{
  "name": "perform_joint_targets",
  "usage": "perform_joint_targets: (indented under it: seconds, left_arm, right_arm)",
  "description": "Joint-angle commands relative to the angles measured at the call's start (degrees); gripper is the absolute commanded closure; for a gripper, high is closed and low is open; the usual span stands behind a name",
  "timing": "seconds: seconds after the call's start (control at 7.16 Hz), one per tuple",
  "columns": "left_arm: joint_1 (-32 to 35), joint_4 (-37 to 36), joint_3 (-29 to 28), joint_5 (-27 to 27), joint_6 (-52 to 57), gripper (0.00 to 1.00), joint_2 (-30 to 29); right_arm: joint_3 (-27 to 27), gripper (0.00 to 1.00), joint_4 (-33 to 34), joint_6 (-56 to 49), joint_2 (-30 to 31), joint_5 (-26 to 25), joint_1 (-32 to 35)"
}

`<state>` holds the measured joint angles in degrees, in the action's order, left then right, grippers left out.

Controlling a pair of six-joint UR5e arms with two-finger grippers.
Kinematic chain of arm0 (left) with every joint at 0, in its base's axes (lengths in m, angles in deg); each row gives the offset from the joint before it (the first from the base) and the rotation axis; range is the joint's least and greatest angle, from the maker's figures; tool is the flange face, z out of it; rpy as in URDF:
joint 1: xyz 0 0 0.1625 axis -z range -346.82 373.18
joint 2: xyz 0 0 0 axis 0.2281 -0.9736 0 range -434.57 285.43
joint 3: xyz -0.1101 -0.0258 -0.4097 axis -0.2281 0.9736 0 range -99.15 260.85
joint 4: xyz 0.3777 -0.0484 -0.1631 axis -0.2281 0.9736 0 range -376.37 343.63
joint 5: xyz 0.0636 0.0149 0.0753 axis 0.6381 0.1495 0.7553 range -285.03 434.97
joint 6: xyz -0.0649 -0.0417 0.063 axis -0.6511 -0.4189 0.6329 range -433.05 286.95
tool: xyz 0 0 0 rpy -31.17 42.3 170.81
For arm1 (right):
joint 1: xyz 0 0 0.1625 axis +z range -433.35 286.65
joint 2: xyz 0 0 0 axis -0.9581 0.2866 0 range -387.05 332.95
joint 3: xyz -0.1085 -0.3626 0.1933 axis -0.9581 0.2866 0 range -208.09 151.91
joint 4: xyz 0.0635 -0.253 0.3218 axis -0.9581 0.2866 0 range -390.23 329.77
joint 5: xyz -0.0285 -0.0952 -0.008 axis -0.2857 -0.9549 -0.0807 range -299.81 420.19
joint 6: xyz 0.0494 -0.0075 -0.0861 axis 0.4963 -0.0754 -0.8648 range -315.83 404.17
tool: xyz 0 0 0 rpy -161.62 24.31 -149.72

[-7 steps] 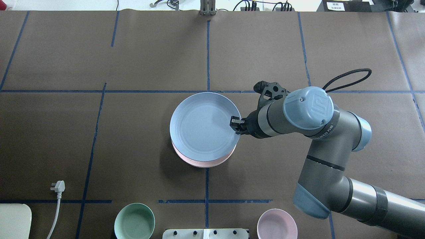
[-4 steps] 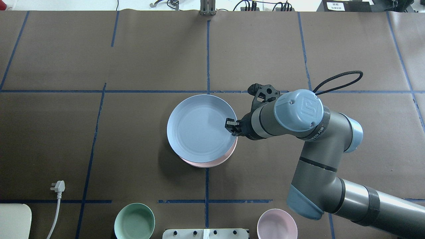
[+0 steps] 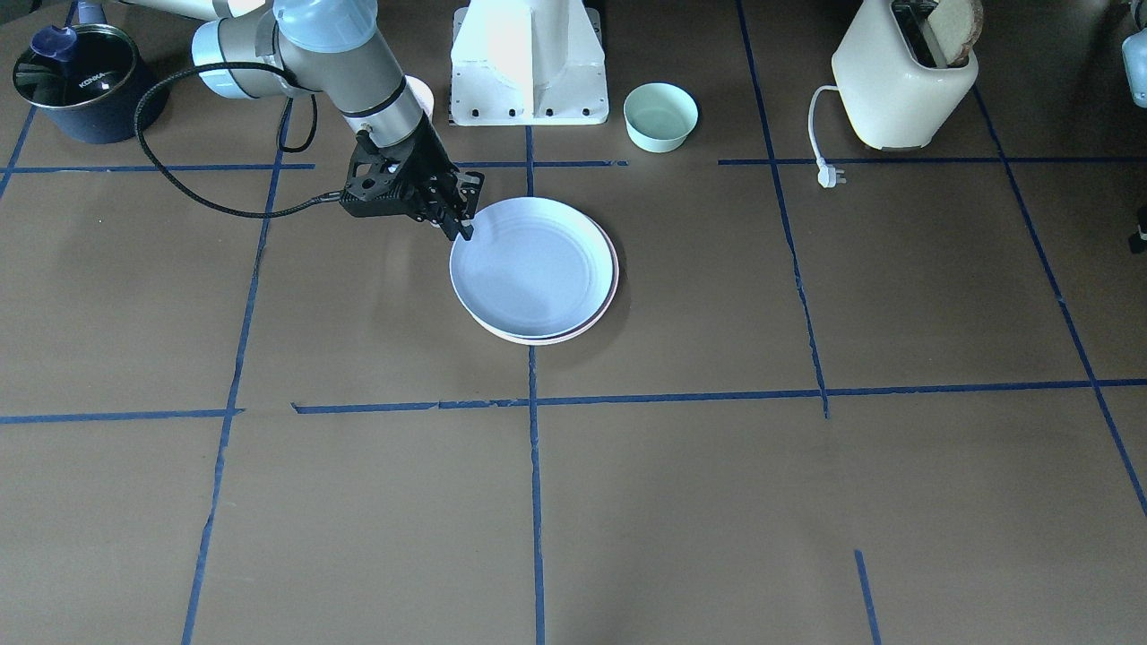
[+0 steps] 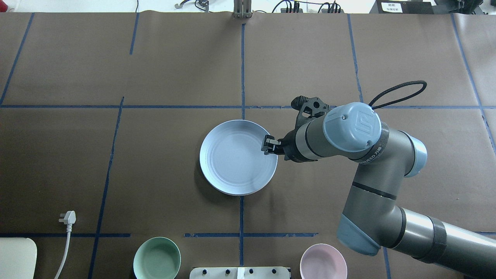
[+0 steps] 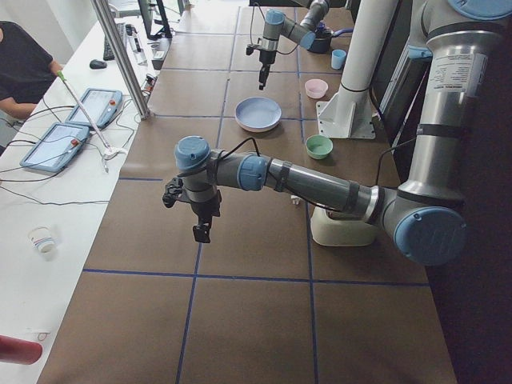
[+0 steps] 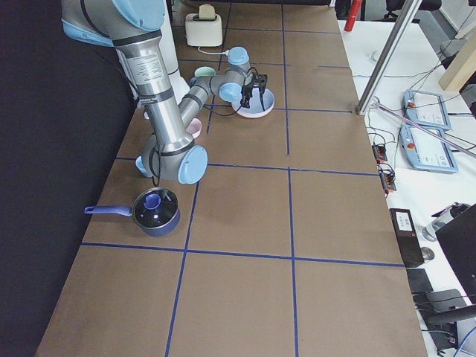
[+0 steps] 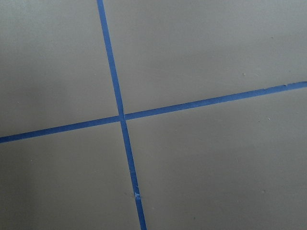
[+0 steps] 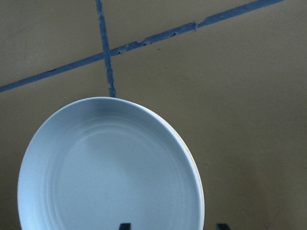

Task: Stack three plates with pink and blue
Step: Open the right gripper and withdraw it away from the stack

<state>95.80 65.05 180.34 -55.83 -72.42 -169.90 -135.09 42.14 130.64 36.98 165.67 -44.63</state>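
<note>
The light blue plate (image 4: 236, 157) lies flat on top of the stack at the table's middle, also in the front-facing view (image 3: 533, 269). Only a thin rim of the pale pink plate (image 3: 615, 273) shows under it. The cream plate is hidden; I cannot tell it apart. My right gripper (image 4: 268, 145) is at the blue plate's right rim, its two fingertips apart at the bottom of the right wrist view with the rim (image 8: 194, 182) between them. My left gripper (image 5: 200, 232) hangs over bare table far from the stack; I cannot tell if it is open or shut.
A mint-green bowl (image 4: 157, 259) and a small pink bowl (image 4: 323, 261) stand near the robot's base (image 3: 529, 63). A cream toaster (image 3: 901, 76) with its loose plug (image 4: 68, 218) is on the robot's left. A dark pot (image 3: 76, 81) is on its right.
The blue plate, held raised and offset over the pink plate, has come down and now covers it. The right gripper's fingers now stand apart at the rim.
</note>
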Motion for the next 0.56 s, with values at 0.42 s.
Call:
perform_joint_targets:
  seconds: [0.42]
  left_arm:
    - [7.64, -0.81, -5.79, -4.90, 7.63, 0.00, 0.06]
  right_arm:
    - [-3.83, 0.00, 12.08, -24.16, 6.34, 12.79, 16.67]
